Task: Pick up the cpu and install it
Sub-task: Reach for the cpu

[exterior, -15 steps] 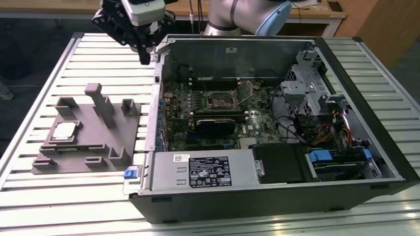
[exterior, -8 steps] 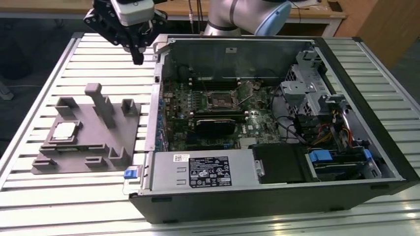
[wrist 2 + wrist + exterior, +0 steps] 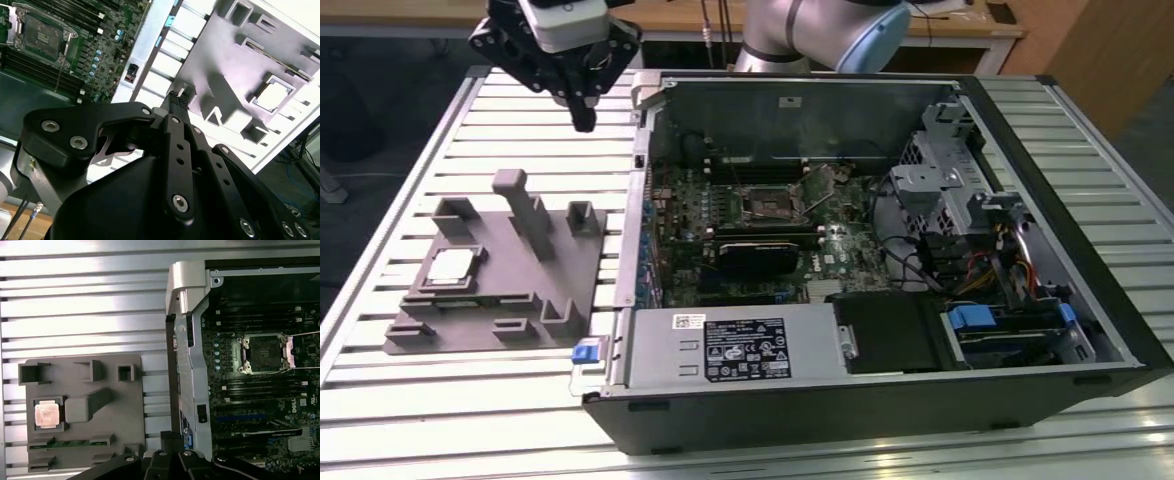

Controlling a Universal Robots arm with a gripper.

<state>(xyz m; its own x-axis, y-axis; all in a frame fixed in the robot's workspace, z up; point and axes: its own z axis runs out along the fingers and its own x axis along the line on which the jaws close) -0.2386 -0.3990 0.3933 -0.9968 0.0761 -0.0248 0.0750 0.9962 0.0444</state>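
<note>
The cpu is a pale silvery square lying flat in a recess of the grey fixture block on the slatted table, at the exterior view's left. Both wrist views show the cpu in that recess. My gripper hangs high above the table beyond the fixture, close to the corner of the computer case. Its black fingers are shut together with nothing between them. The motherboard's open socket lies inside the case.
The open computer case lies on its side at the exterior view's right, with memory slots, a graphics card, drive cages and cables inside. Upright posts rise from the grey fixture near the cpu. The case's metal edge stands between fixture and socket.
</note>
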